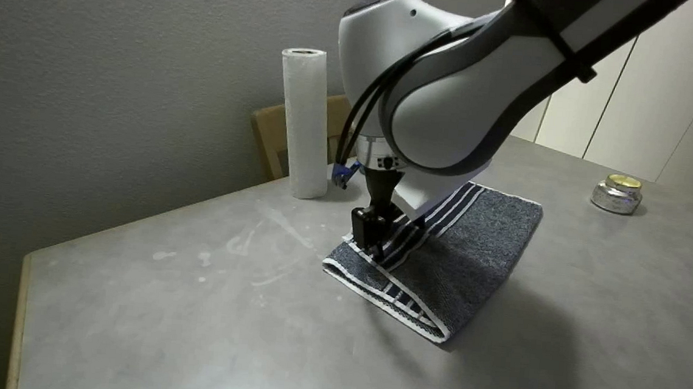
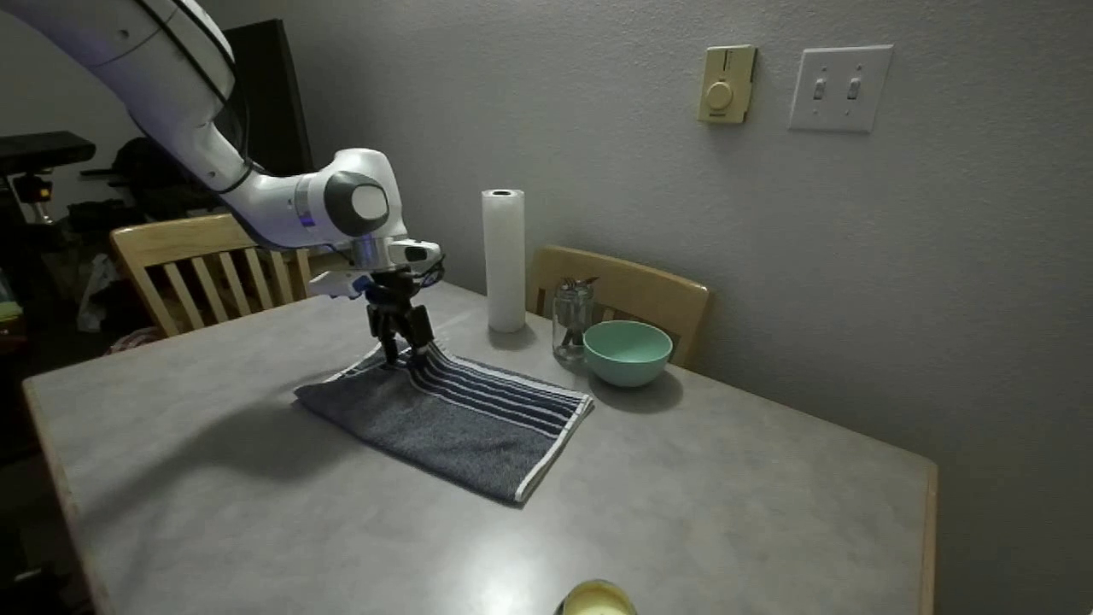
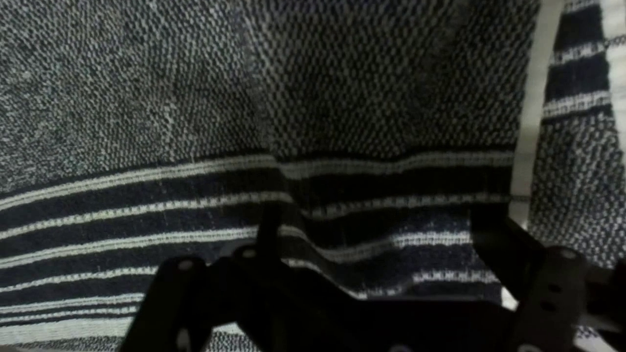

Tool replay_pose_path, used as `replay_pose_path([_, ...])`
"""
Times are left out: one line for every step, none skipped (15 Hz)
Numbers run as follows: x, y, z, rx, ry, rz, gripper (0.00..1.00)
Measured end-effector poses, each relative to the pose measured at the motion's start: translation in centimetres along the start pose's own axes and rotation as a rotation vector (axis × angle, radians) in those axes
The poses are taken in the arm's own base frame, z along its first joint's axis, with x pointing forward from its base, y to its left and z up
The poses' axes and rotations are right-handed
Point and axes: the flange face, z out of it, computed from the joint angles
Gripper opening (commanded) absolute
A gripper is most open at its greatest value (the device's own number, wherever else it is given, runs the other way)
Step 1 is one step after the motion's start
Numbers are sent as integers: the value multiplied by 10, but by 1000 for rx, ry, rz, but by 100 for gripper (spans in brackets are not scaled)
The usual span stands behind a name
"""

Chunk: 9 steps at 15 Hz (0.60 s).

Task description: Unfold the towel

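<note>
The towel (image 1: 490, 229), dark blue-grey with a band of dark and white stripes, lies folded on the table; it also shows in an exterior view (image 2: 461, 444). Its folded layers and white hems show at one end in an exterior view. My gripper (image 1: 399, 240) points down at the striped band near that end; it also shows in an exterior view (image 2: 405, 352). In the wrist view the gripper (image 3: 379, 222) has its fingers wide apart, with rumpled striped cloth of the towel (image 3: 146, 98) between them. The tips appear to touch the cloth. The towel's underside is hidden.
A white paper towel roll (image 2: 504, 265) stands upright near the wall. A glass jar with utensils (image 2: 571, 320) and a green bowl (image 2: 628, 352) stand beyond the towel. A silver candle jar (image 1: 617, 194) is on the table (image 2: 726, 495). Wooden chairs (image 2: 632, 278) stand at the table's edge.
</note>
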Motion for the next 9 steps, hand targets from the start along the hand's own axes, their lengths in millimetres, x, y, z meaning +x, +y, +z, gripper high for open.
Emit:
replay_pose_path([1, -1, -3, -16, 13, 10, 100])
replay_pose_path([1, -2, -7, -28, 23, 19, 100])
replay_pose_path([1, -4, -10, -31, 31, 31, 100])
replay_pose_path([1, -6, -13, -30, 35, 40, 100])
replay_pose_path([1, -9, -15, -29, 40, 46, 100])
replay_pose_path([0, -13, -18, -27, 44, 44, 100])
replay_pose_path([0, -19, -20, -26, 48, 40, 100])
replay_pose_path([-1, -24, -22, -24, 50, 33, 100])
replay_pose_path([-3, -29, -24, -24, 49, 25, 100])
